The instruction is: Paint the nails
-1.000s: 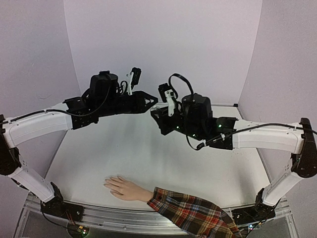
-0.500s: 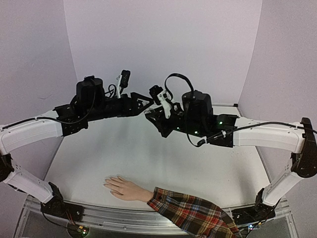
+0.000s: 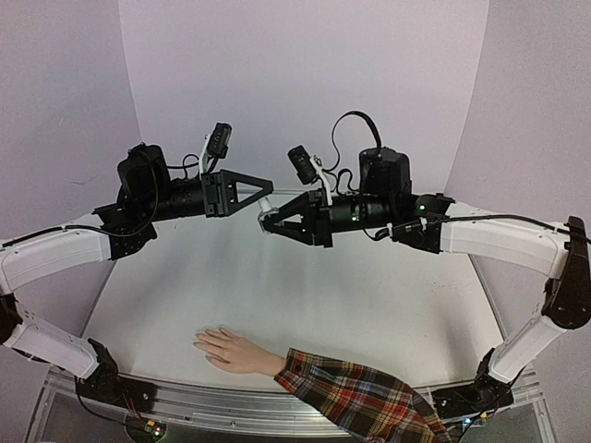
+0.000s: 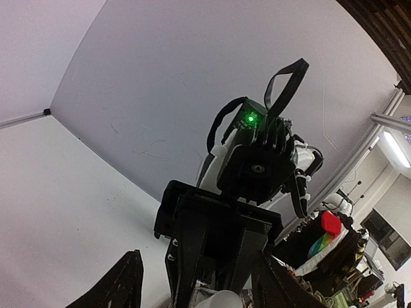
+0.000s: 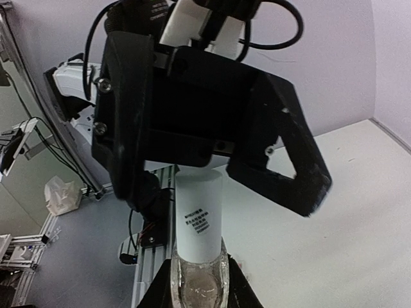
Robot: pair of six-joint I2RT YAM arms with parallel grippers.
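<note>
A beige mannequin hand (image 3: 233, 351) in a red plaid sleeve (image 3: 355, 399) lies palm down at the table's near edge; its nails (image 3: 198, 343) are tiny pale tips pointing left. High above the table, my right gripper (image 3: 268, 221) (image 5: 198, 290) is shut on the glass body of a small clear bottle (image 5: 196, 285), whose white cap (image 5: 199, 215) (image 4: 221, 299) points toward the left arm. My left gripper (image 3: 268, 188) (image 4: 199, 292) faces it, open. Its fingers (image 5: 289, 160) stand either side of the cap's end without gripping it.
Purple walls close in the white table (image 3: 305, 295) at the back and sides. Both arms reach inward and meet over the table's far half, well above the mannequin hand. A metal rail (image 3: 185, 399) runs along the near edge.
The left gripper was shut and now stands open; its arm has drawn back to the left. The right gripper has turned and levelled, with the bottle's cap toward the left fingers. The mannequin hand has not moved.
</note>
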